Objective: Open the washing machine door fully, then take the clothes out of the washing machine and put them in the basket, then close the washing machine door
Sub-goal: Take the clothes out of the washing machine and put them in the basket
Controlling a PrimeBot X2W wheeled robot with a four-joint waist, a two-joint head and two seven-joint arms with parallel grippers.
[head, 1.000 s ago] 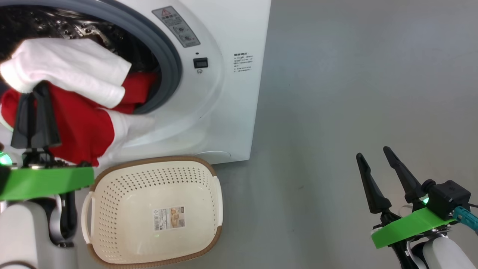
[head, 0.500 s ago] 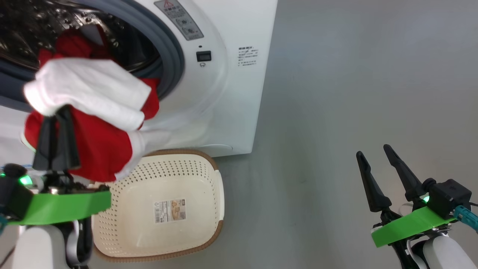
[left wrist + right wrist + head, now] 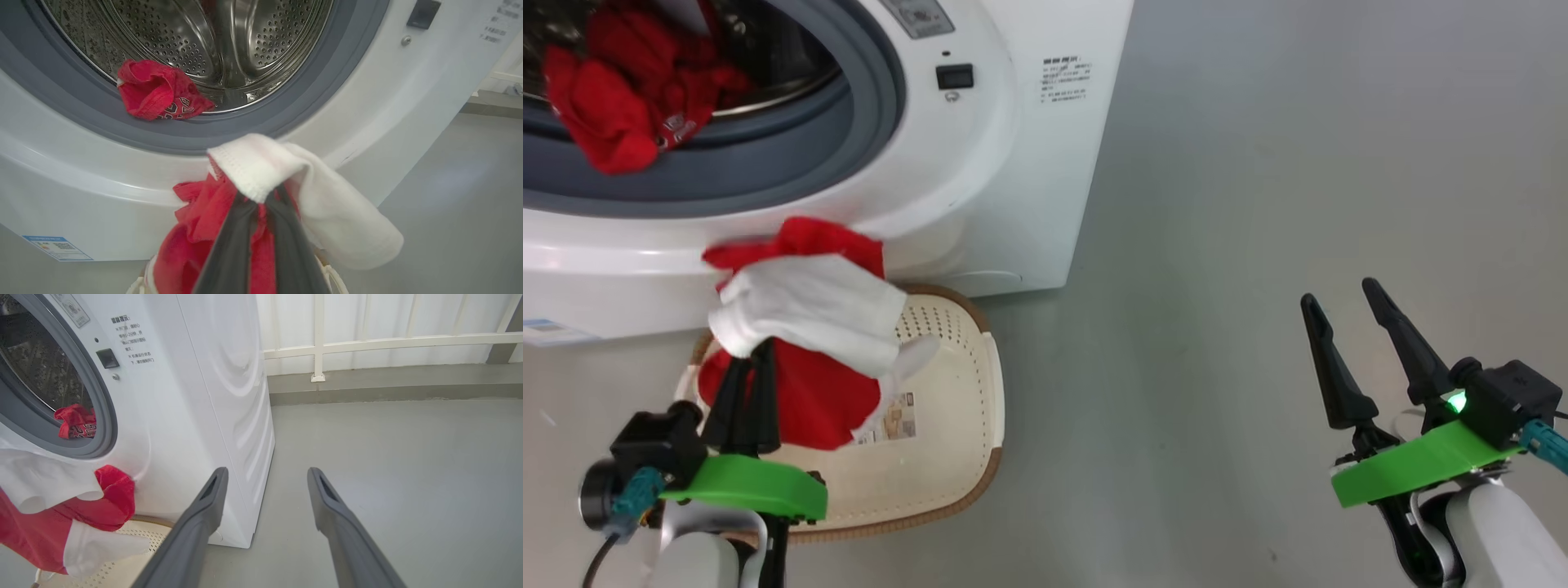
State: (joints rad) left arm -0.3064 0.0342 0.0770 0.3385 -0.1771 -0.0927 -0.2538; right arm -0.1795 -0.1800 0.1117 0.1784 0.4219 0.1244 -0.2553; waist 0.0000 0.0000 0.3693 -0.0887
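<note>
Head view: the left gripper (image 3: 753,353) is clamped on a red-and-white garment (image 3: 809,327) hanging above the basket (image 3: 990,384), whose bottom sticker (image 3: 894,418) is too small to read. The right gripper (image 3: 1339,291) is spread and empty.

Left wrist view: a second red garment (image 3: 157,92) with illegible print lies at the drum's front edge in the washing machine (image 3: 367,102). A blue label (image 3: 57,247) bears a code square.

Right wrist view: the small text lines (image 3: 137,341) are unreadable.

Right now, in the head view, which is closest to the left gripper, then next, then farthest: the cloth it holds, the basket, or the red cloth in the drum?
1. The held cloth: pinched at the tips of the left gripper.
2. The basket: just below the gripper, on the floor.
3. The drum cloth: up and to the left, inside the washing machine.
</note>
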